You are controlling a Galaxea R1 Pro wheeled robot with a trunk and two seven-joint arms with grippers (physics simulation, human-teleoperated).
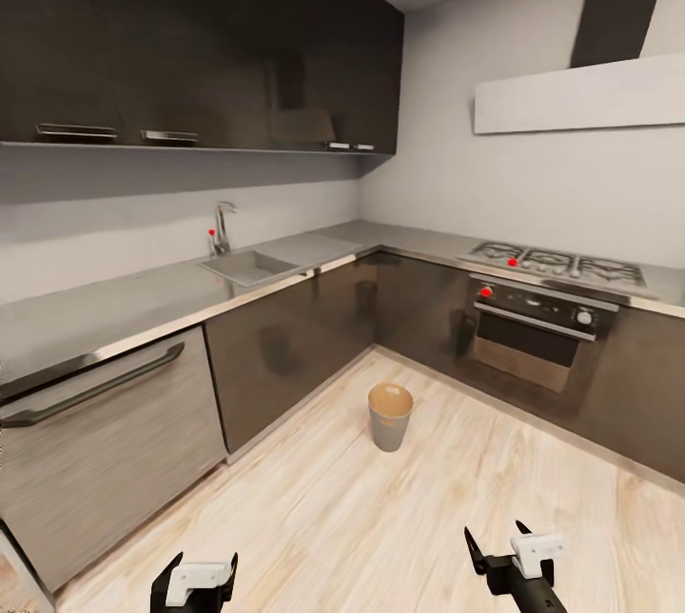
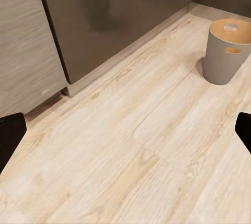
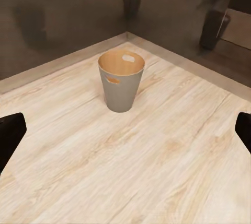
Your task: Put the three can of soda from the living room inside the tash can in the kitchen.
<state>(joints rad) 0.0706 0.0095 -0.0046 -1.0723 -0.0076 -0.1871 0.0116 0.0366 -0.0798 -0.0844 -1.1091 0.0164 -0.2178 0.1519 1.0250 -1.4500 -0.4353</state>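
**Both grippers empty over the kitchen floor, pail ahead**

The left gripper [image 1: 195, 575], black-fingered with a white body, sits at the bottom edge of the head view, left of centre; its fingers are spread wide with nothing between them. The right gripper [image 1: 497, 546] sits at the lower right of that view, its fingers likewise spread and empty. In each wrist view the dark fingertips [image 2: 10, 138] show at the two side edges, well apart, over bare boards.

Beneath both lies the pale wood-plank floor [image 1: 362, 518]. Ahead, near the middle of the head view, the small tapered grey pail with a tan-brown inside [image 1: 390, 416] stands upright on the floor, an oval handle slot [image 3: 113, 80] near its rim; it is well apart from both grippers. No can is visible inside it.

To the left of the head view is a brushed-steel dishwasher front with a dark bar handle [image 1: 105, 442], then dark grey lower cabinets [image 1: 285, 346]. Above runs a grey counter [image 1: 114, 304] with a steel sink and tap [image 1: 243, 261]. At the right are a gas hob [image 1: 557, 263], a built-in oven [image 1: 533, 327] and a white range hood [image 1: 580, 94].
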